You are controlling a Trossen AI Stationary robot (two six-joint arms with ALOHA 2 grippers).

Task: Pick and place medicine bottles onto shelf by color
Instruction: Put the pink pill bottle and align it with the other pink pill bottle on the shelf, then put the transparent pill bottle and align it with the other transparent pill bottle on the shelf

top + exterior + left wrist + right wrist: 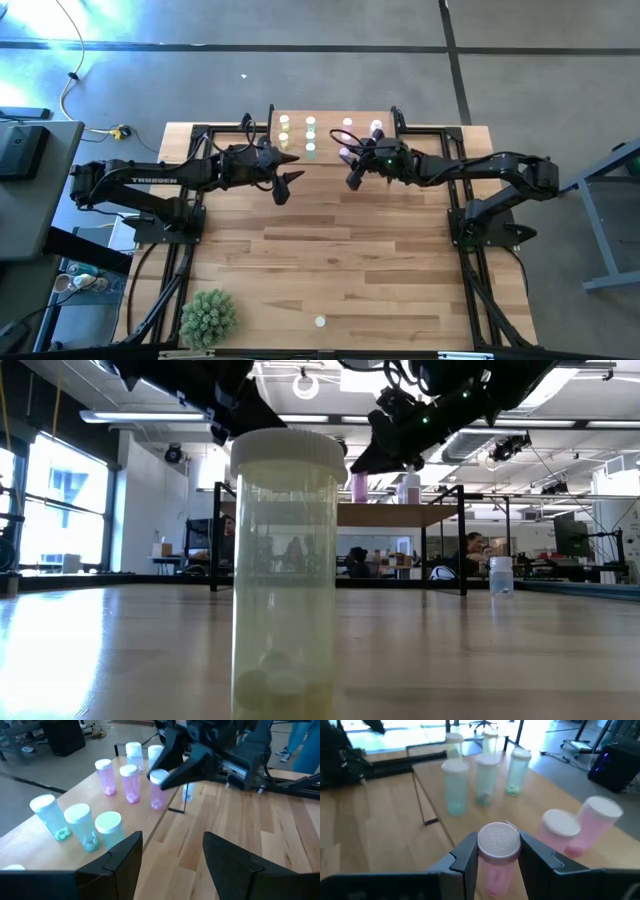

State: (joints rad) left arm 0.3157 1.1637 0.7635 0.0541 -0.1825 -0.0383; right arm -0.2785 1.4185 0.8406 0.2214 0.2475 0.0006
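Note:
The shelf (330,118), a small light-wood board on black legs, stands at the table's far edge. On it stand green medicine bottles (80,826), pink ones (130,782) and pale ones (134,754). My right gripper (498,857) is shut on a pink bottle (158,787) at the shelf's near edge. My left gripper (170,865) hangs open over the table just in front of the shelf, with nothing between its fingers. A yellowish bottle (287,575) stands on its base near the table's front edge. My right gripper pinches the pink bottle between its two fingers, on opposite sides of the body just under the pale cap (496,872). The fingers (192,765) come from the table's right, slanting a little downward. The bottle is upright at the shelf's near edge; I cannot tell whether its bottom rests on the board.
A spiky green potted plant (208,318) sits at the table's near left corner. A clear bottle with a white cap (501,575) stands on the table toward the right, beside the shelf's leg. Bare wooden tabletop (340,260) stretches between the arms and the front edge.

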